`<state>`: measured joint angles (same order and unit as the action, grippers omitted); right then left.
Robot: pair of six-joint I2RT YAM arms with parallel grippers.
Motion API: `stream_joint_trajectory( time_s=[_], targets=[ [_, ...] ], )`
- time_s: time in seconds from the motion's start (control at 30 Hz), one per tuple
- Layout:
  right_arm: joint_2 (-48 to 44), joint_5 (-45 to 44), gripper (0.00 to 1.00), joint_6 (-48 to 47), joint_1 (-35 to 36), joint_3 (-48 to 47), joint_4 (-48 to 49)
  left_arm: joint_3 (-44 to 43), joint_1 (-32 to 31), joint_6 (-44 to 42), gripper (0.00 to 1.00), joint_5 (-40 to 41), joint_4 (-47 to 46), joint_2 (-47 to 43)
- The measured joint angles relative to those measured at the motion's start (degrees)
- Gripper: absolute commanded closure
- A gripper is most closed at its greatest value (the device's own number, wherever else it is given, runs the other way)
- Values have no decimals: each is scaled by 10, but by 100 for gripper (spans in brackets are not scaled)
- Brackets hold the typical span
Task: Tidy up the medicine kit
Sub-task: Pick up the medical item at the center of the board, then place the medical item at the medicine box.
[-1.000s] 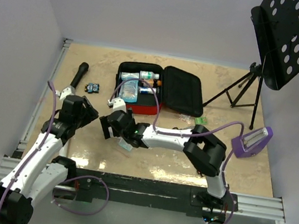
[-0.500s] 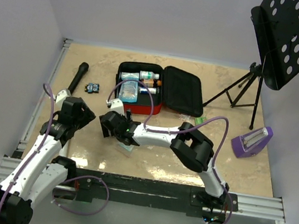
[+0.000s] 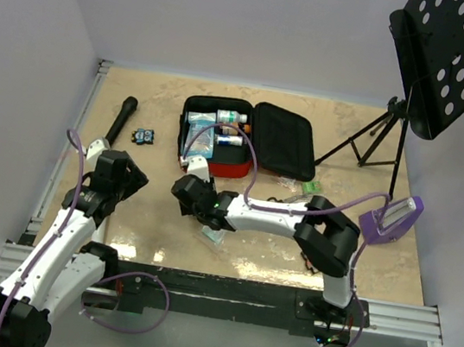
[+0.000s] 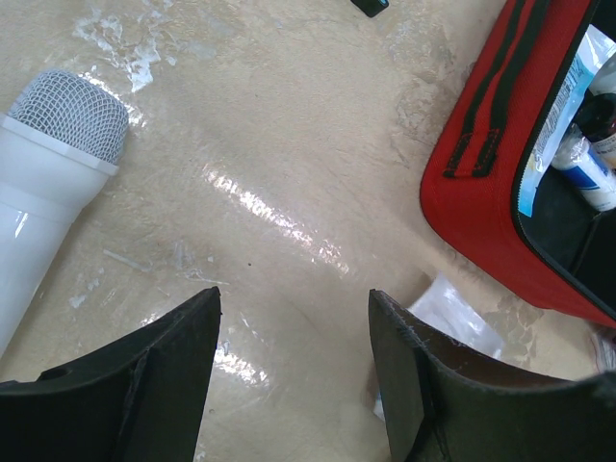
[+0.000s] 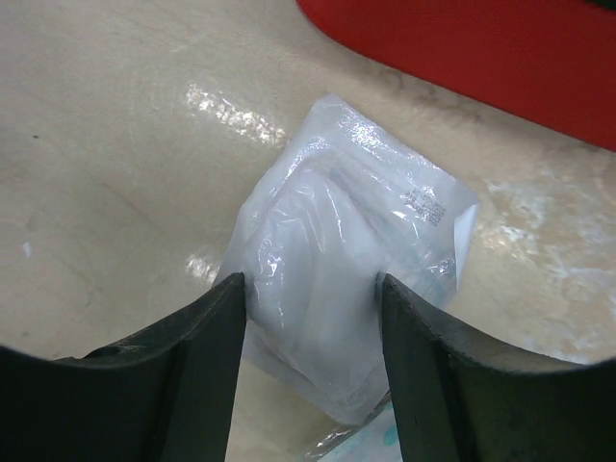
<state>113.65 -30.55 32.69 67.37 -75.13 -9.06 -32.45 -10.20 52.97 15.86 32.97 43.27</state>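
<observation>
And there it goes: my right tool (image 5: 308, 294), gaping wide a second ago, has swung a little to the right along the surface (image 3: 163, 111) and is closing in. Its two black fingers (image 5: 207, 337) now press on either side of the clear plastic packet (image 5: 337, 241). The packet bulges up between them, so I call that a grip, though a soft one on crinkly film, and the bag's lower edge seems to lie on the surface. From above, the packet has slid slightly rightward with me, which fits a hold and not a near miss. For the job, that reads as one loose item pinched but not yet lifted. The medicine kit (image 3: 282, 142) lies open at the far middle of the surface, lid flopped to the right, bottles and pouches already inside, and its red wall sits just beyond the packet in my right wrist view. Meanwhile my left tool (image 4: 294, 327) has not budged: it hovers partly open over bare surface with nothing between its fingers, the kit's red corner off to one side.
</observation>
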Motion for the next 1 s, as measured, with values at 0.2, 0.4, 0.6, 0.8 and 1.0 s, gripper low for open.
stream_joint_trajectory(
  time_s=[0.2, 0.4, 0.6, 0.8, 1.0],
  targets=[
    [-108, -9, 41, -9, -1, 5, -25, 0, 0, 0, 33, 0, -1, 5],
    [-168, -32, 40, -58, -34, -36, -31, 0, 0, 0, 34, -1, -5, 11],
    [-150, -33, 38, -130, -137, -46, 17, 1, 0, 0, 34, -8, -23, 26],
    [-69, -31, 38, -187, -179, -56, 79, 1, 0, -2, 34, -19, -42, 50],
    [1, -24, 38, -229, -178, -83, 107, 1, 0, -13, 34, -21, -56, 51]
  ],
)
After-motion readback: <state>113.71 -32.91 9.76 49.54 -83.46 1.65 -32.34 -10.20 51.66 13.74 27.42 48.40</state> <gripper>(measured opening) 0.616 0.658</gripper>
